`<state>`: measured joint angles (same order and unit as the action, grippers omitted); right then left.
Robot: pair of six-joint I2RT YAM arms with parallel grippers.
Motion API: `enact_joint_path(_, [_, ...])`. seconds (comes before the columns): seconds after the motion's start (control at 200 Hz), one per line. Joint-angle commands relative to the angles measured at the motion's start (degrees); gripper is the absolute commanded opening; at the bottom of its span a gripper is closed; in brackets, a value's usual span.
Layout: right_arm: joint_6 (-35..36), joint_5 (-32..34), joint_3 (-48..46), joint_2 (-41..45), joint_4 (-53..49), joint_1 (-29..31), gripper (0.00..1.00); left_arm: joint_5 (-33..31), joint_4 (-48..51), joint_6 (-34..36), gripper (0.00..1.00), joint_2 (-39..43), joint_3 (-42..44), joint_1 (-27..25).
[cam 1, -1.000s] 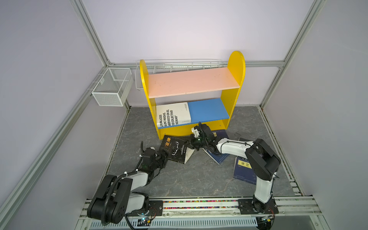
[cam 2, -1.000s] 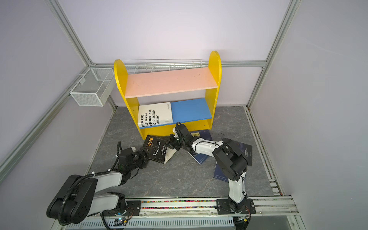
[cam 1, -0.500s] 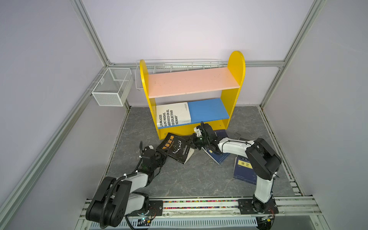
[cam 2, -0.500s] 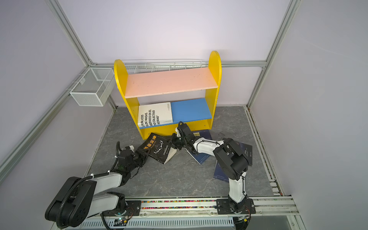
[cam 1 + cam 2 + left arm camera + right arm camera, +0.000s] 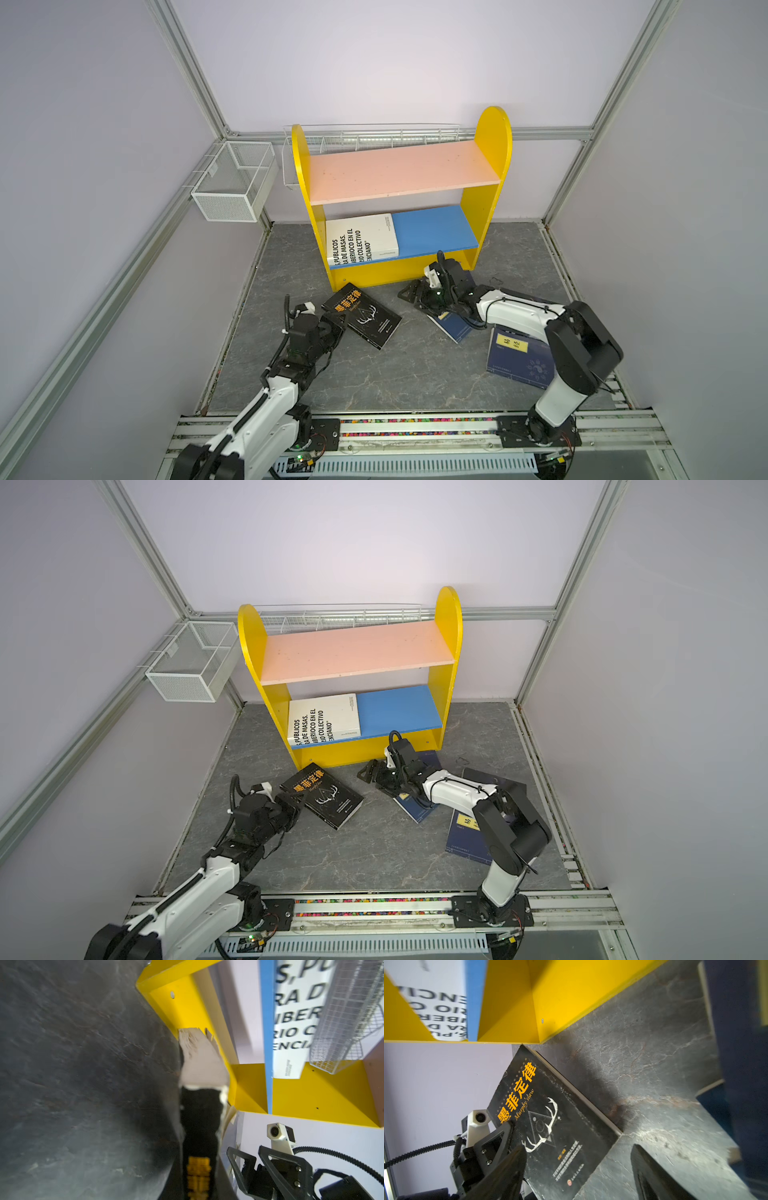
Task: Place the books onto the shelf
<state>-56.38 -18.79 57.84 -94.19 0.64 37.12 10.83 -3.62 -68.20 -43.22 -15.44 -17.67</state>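
A black book [image 5: 363, 316] [image 5: 326, 796] with orange lettering is held up off the grey floor by my left gripper in front of the shelf [image 5: 492, 137]. My left gripper [image 5: 333, 325] [image 5: 296, 802] is shut on its near left corner. In the left wrist view the book's spine [image 5: 199, 1122] runs out from between the jaws of the left gripper [image 5: 198, 1188]. My right gripper [image 5: 411, 296] [image 5: 577, 1167] stands open just right of the book, holding nothing. A white book [image 5: 361, 240] lies on the blue lower board. Two navy books [image 5: 454, 327] [image 5: 519, 357] lie by the right arm.
A white wire basket [image 5: 232, 183] hangs on the left wall and a long one [image 5: 374, 137] runs behind the shelf's top. The pink upper board [image 5: 399, 170] is bare. Another dark book [image 5: 482, 777] lies behind the right arm. A rail [image 5: 415, 428] runs along the front edge.
My right gripper has opened, let go of the black book and drawn back to the right. My left gripper has shut on the book's corner. The book has been lifted off the floor by my left gripper.
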Motion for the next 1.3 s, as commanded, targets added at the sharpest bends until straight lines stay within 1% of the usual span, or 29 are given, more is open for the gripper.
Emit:
enact_joint_path(0.0, [5.3, 3.9, -2.1, 6.7, -5.8, -1.3, 0.95, -4.6, 22.9, 5.6, 0.00, 9.9, -10.6, -2.4])
enact_joint_path(0.05, [6.4, 4.0, -2.5, 9.9, -6.3, -2.0, 0.99, -5.6, 27.9, 5.6, 0.00, 13.2, -14.1, -3.3])
enact_joint_path(0.07, [6.6, 4.0, -2.7, 11.1, -6.5, -2.2, 1.00, -5.6, 28.9, 7.5, 0.00, 14.3, -15.1, -3.5])
enact_joint_path(0.145, [7.1, 3.8, -2.9, 15.1, -6.1, -3.0, 0.93, -4.4, 29.4, 7.8, 0.00, 16.9, -18.6, -3.7])
enact_joint_path(0.21, [7.2, 2.0, -2.8, 18.0, -4.8, -3.6, 0.90, -3.8, 27.8, 8.2, 0.00, 17.0, -21.8, -3.8])
enact_joint_path(0.275, [6.7, -1.3, -2.6, 20.2, -2.2, -3.9, 0.89, -3.5, 25.4, 9.3, 0.00, 15.2, -25.7, -3.9])
enact_joint_path(0.375, [4.9, -6.3, -3.0, 22.9, 3.0, -3.9, 0.88, -4.0, 18.6, 11.5, 0.00, 11.3, -30.9, -4.4])
enact_joint_path(0.5, [0.2, -11.7, -5.7, 26.1, 13.9, -3.8, 0.88, -5.5, 6.3, 12.6, 0.00, 6.4, -35.0, -6.4])
enact_joint_path(0.565, [-1.2, -12.9, -6.6, 27.4, 17.9, -3.5, 0.88, -6.8, 2.4, 14.5, 0.00, 3.8, -38.4, -8.2])
enact_joint_path(0.66, [-1.5, -13.5, -6.7, 28.9, 21.3, -2.2, 0.88, -8.7, -0.4, 18.4, 0.00, 0.3, -44.1, -11.3])
enact_joint_path(0.695, [-1.8, -14.0, -6.8, 29.3, 23.1, -1.6, 0.88, -9.4, -1.4, 19.6, 0.00, -2.2, -46.0, -12.4])
enact_joint_path(0.785, [-3.8, -14.8, -6.8, 29.6, 29.1, 0.4, 0.88, -11.2, -4.9, 21.8, 0.00, -5.6, -48.9, -14.8])
enact_joint_path(0.94, [-6.1, -14.5, -4.6, 27.1, 34.9, 3.8, 0.88, -12.5, -12.5, 21.1, 0.00, -10.0, -49.7, -17.7])
enact_joint_path(1.085, [-7.6, -13.2, -3.2, 24.1, 42.0, 4.9, 0.88, -14.5, -14.1, 22.6, 0.00, -12.1, -50.7, -21.3])
enact_joint_path(1.24, [-9.3, -9.2, -2.6, 20.9, 47.6, 4.9, 0.88, -14.5, -16.2, 21.8, 0.00, -12.9, -49.7, -23.3])
enact_joint_path(1.295, [-9.5, -7.7, -2.3, 19.8, 48.7, 4.9, 0.91, -14.6, -17.3, 21.2, 0.00, -12.8, -49.0, -23.7])
